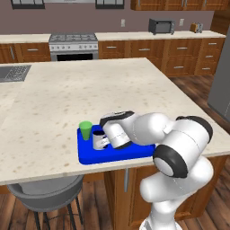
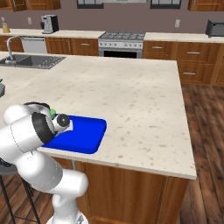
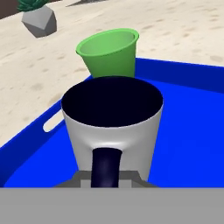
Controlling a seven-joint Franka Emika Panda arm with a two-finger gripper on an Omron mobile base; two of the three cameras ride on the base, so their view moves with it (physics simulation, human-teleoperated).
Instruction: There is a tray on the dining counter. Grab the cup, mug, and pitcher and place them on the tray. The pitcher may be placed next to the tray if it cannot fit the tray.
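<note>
On the beige speckled surface (image 1: 90, 85), the blue tray (image 1: 87, 155) sits near the front edge. At its left end stands the green cup (image 1: 85, 130), upright and empty. Just to its right, also on the tray, is the mug (image 1: 99, 140), white outside in the hand view, dark inside, with nothing in it. The gripper (image 1: 107, 138) has its fingers clenched on the mug's dark handle; the fingertips themselves show on either side of it. In the right base view the arm covers the tray's left part and most of the cup.
</note>
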